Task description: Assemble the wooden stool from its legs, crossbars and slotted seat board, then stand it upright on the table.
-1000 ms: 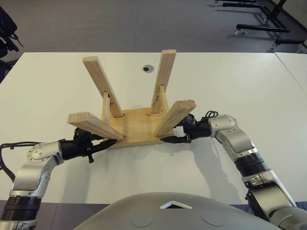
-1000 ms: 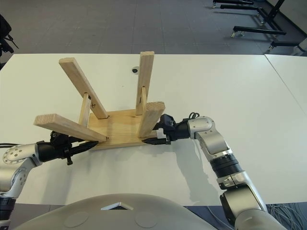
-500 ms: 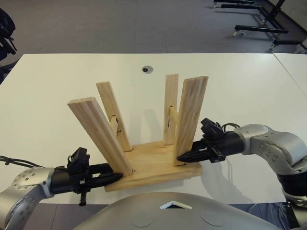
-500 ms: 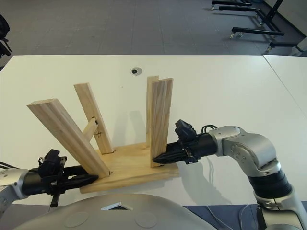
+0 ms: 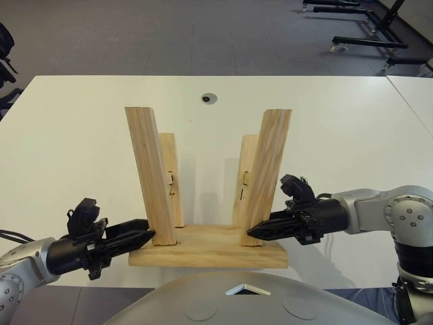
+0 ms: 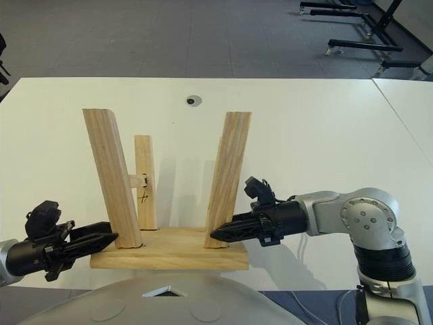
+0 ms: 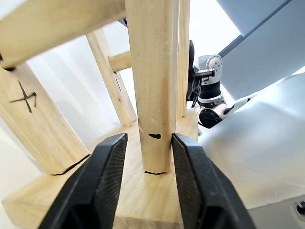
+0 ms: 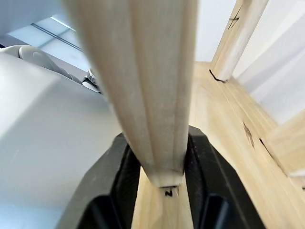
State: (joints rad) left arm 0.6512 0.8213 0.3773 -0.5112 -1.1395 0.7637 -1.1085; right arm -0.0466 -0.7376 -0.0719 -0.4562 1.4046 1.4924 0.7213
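Holds the stool [image 5: 203,245] upside down between both grippers at the near edge of the table [image 5: 352,135], seat board [image 5: 223,254] lowest and four legs pointing up. Lifted well clear of the table top.

With the left gripper [image 5: 149,236], pinches the near left leg [image 5: 147,176] low down, right above the board, the two black fingers [image 7: 110,181] closed in on either side of it. With the right gripper [image 5: 252,231], clamps the near right leg [image 5: 269,172] at the same low spot, fingers [image 8: 121,181] pressed against both its faces.

Just beyond the left gripper, past the held leg: the far left leg [image 5: 169,179], marked with a pencil cross and joined to the near one by a short crossbar [image 6: 139,181]. Just beyond the right gripper: the far right leg [image 5: 245,176], partly covered by the near one in front of it.

Well beyond both grippers, out in the middle of the table: a small round hole [image 5: 208,98]. Past the far table edge: grey floor with wheeled metal frames [image 5: 369,37]. Off to the outer side of the right gripper: the corner of a second table [image 5: 419,88].
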